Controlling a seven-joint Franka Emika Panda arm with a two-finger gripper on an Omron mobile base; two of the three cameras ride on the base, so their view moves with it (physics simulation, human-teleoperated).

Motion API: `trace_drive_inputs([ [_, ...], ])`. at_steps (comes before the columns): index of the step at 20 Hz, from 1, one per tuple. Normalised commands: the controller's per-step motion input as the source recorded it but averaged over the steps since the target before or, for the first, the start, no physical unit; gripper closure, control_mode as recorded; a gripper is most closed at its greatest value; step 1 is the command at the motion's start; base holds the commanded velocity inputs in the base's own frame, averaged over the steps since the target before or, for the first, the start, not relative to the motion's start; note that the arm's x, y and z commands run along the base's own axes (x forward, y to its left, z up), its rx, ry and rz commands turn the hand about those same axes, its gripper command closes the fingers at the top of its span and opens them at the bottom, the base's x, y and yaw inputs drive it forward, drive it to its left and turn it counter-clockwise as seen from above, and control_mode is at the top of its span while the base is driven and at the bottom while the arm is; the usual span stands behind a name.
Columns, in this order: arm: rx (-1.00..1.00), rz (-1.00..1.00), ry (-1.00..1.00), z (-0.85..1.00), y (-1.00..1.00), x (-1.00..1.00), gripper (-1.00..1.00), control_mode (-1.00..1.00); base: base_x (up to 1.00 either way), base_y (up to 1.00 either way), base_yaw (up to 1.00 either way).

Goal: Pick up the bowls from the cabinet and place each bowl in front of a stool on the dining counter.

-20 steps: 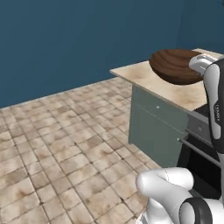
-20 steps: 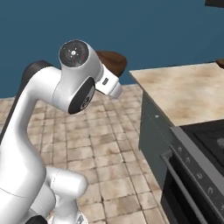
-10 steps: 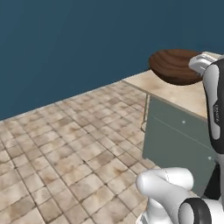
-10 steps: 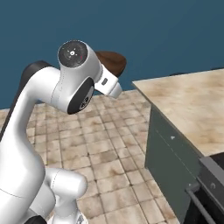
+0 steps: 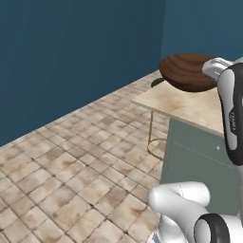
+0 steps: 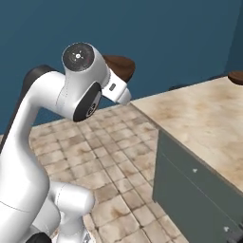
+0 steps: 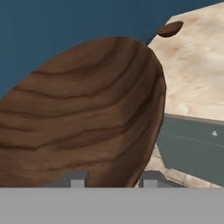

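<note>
Pincer [image 7: 113, 178] grips bowl [image 5: 186, 71] by rim | risk: you tilt it, bowl slips before table [image 5: 190, 105].

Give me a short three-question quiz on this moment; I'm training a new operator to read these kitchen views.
1. True or false: the jaws hold a wooden bowl.
2. Where does the second bowl sit? A) on the floor B) on the dining counter C) on a stool
3. What colour is the wall behind the scene?

Key: 1 true; 2 B; 3 dark blue.
</note>
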Motion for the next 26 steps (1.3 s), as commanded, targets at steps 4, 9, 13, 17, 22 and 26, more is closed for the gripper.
trace_drive_inputs([
  [4,0.00,0.00,0.00,0.00,0.00,0.00,1.00,1.00,1.00,0.62,-0.36],
  [9,0.00,0.00,0.00,0.00,0.00,0.00,1.00,1.00,0.93,0.80,-0.30],
  [13,0.00,0.00,0.00,0.00,0.00,0.00,1.00,1.00,0.84,0.82,-0.26],
  [17,0.00,0.00,0.00,0.00,0.00,0.00,1.00,1.00,0.79,0.74,-0.28],
  [22,0.00,0.00,0.00,0.00,0.00,0.00,1.00,1.00,0.74,0.59,-0.35],
  [26,0.00,0.00,0.00,0.00,0.00,0.00,1.00,1.00,0.71,0.45,-0.41],
])
